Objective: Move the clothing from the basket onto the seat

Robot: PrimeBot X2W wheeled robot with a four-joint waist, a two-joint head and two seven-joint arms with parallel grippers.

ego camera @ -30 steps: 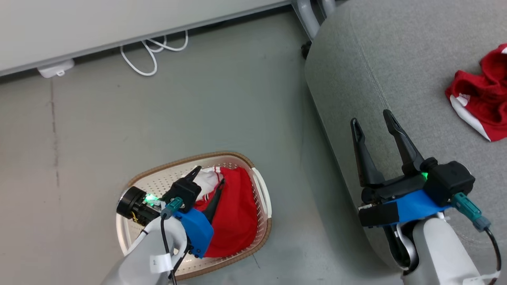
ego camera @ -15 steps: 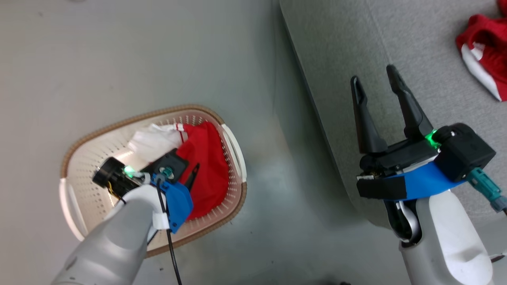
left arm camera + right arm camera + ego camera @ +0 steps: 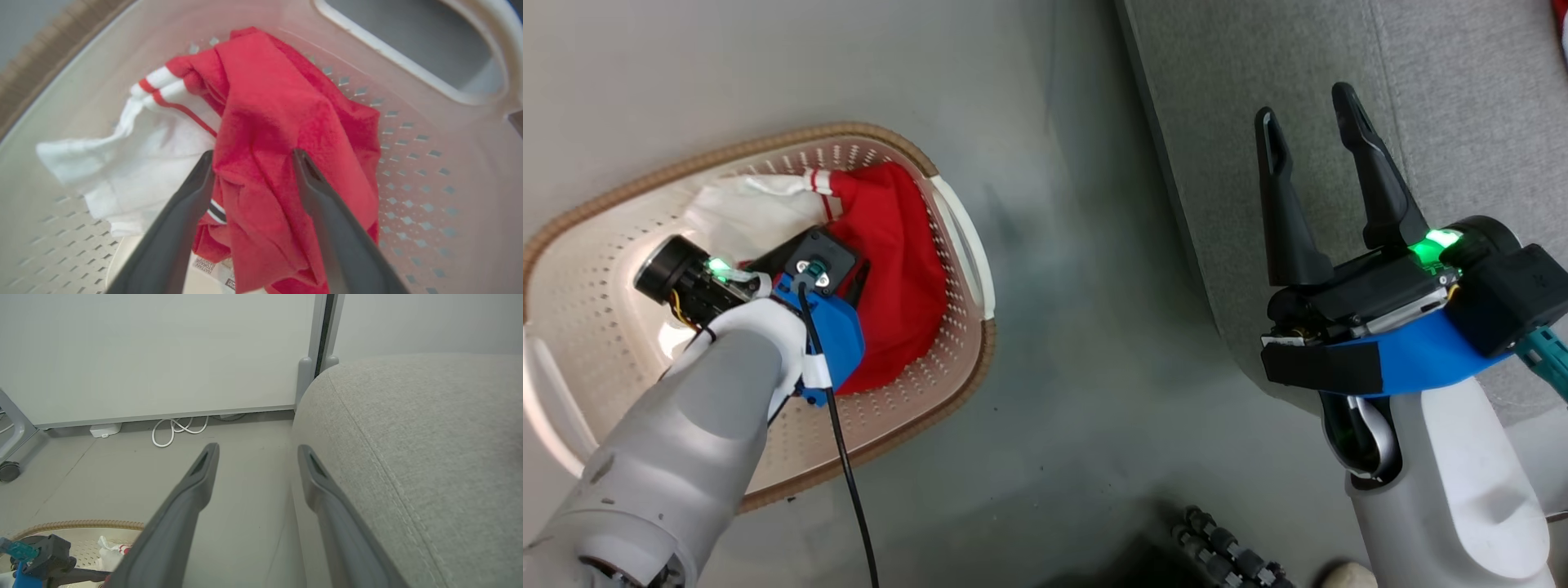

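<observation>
At the far left we see the basket [image 3: 596, 327] on the grey floor [image 3: 1062, 245], with the left arm reaching down into it. Inside lies the red garment [image 3: 278, 122], bunched against the wall nearest the seat. Its white part and striped cuff [image 3: 163, 87] spread toward the basket's middle. In the left wrist view, the left gripper [image 3: 252, 161] has its two fingers spread, one on each side of a raised fold of the red cloth. We cannot quite tell whether the pads press the fabric or merely stand beside it. Under the cloth, a printed sticker [image 3: 208, 265] shows on the basket's bottom.

Further right, past a strip of bare floor, the right gripper [image 3: 1305, 104] hangs over the near edge of the seat [image 3: 1462, 98]. Its fingers are wide apart with nothing between them, and they point away from the robot. The seat takes up the right side, well apart from the basket.
</observation>
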